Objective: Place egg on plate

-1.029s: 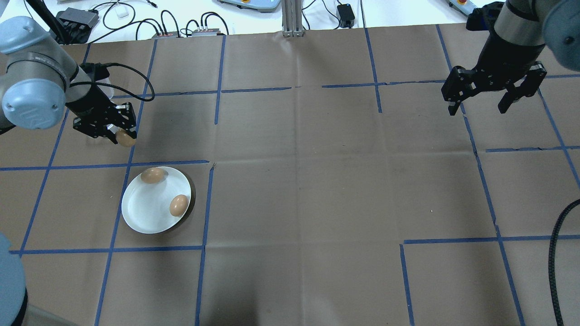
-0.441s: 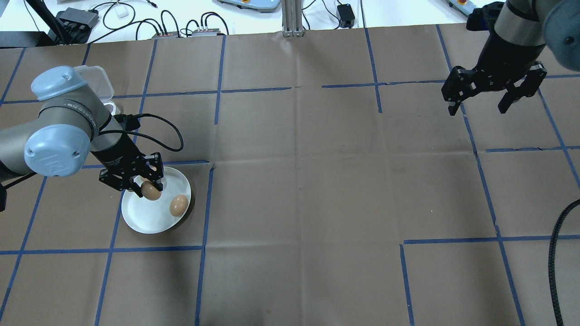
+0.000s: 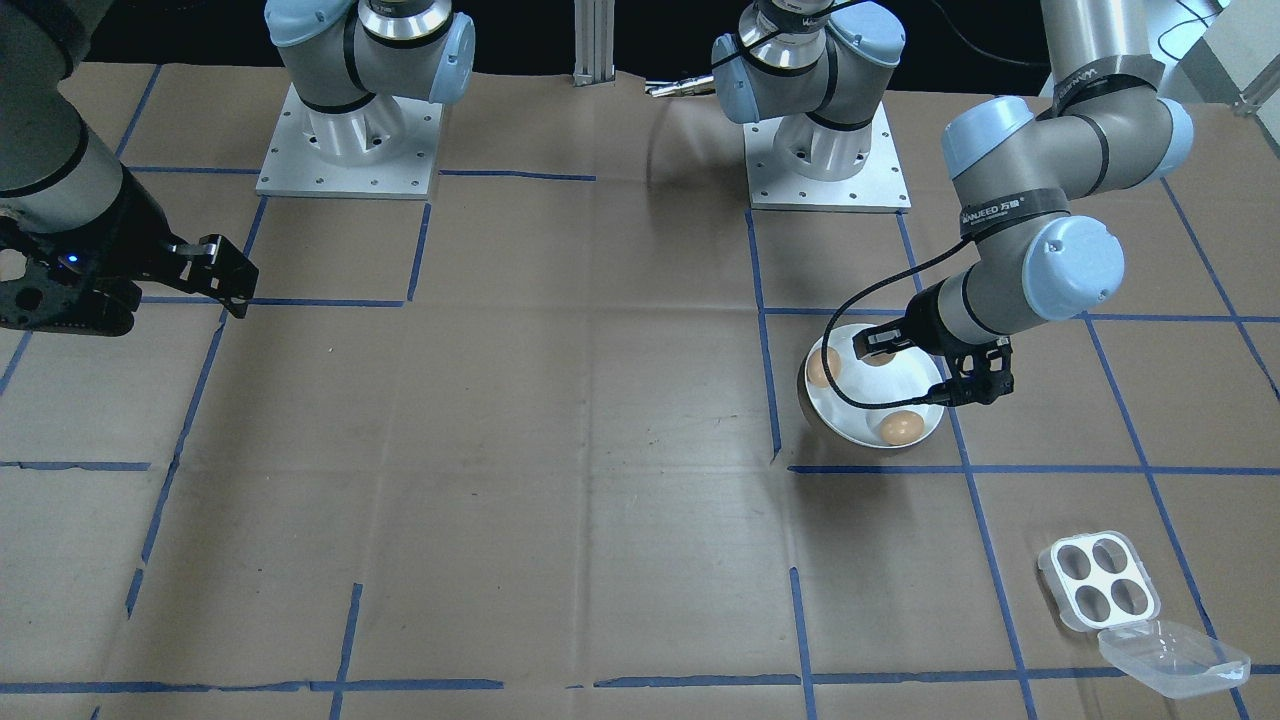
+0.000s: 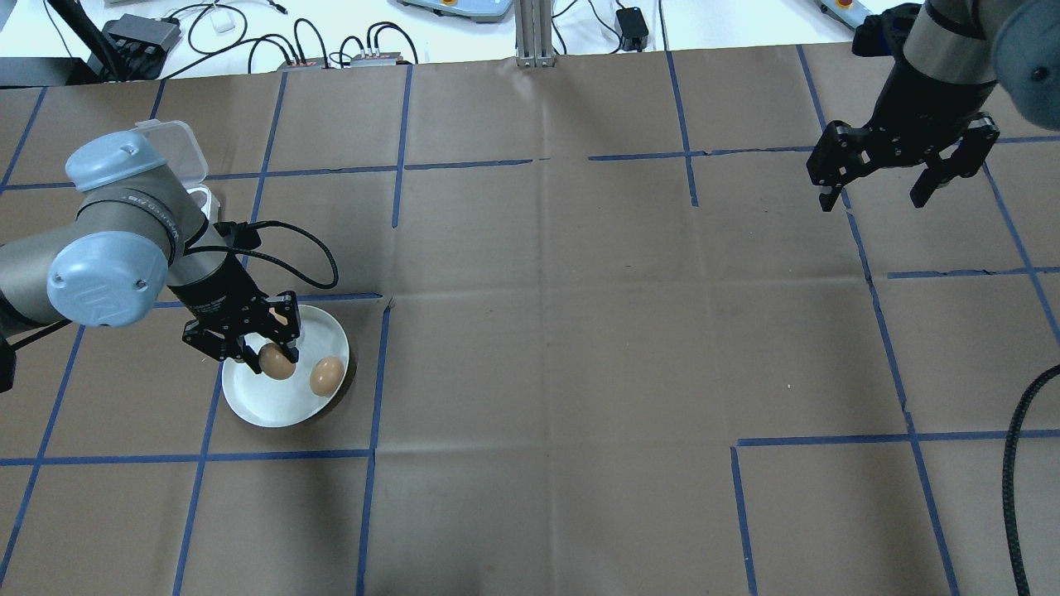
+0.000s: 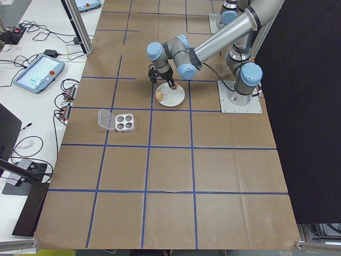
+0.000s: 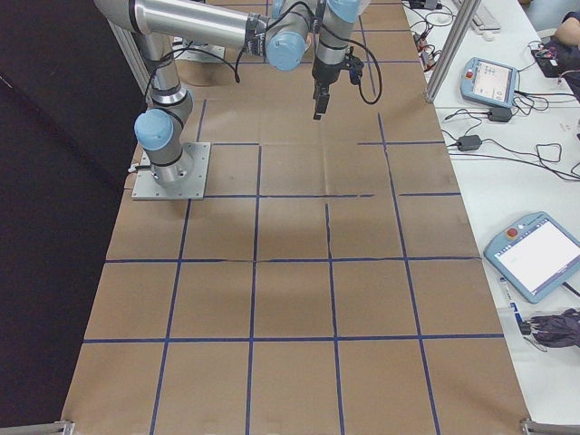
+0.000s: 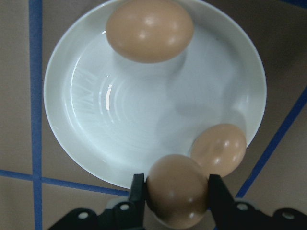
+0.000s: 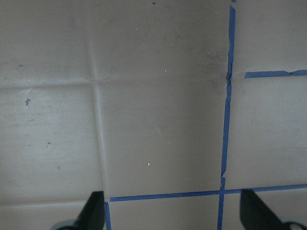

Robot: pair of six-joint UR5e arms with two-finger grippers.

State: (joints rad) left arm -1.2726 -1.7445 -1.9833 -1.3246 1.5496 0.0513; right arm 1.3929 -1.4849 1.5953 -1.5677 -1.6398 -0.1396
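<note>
A: Brown egg (image 4: 277,362) clamped between the left gripper (image 4: 263,362) fingers, above the white plate (image 4: 273,406). Two more eggs (image 7: 149,30) lie on the plate.
B: Writing?
A: Arm band lettering, small and hard to read. Right gripper (image 4: 878,197) spread wide, holding nothing, well apart over paper.

left tool (image 4: 258,358) gripping egg (image 4: 277,362), over plate (image 4: 273,406)

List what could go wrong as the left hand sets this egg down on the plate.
The left hand holds its egg close beside an egg at the plate rim; lowering here may knock it. Released near the sloped rim, the held egg might roll into either resting egg.
</note>
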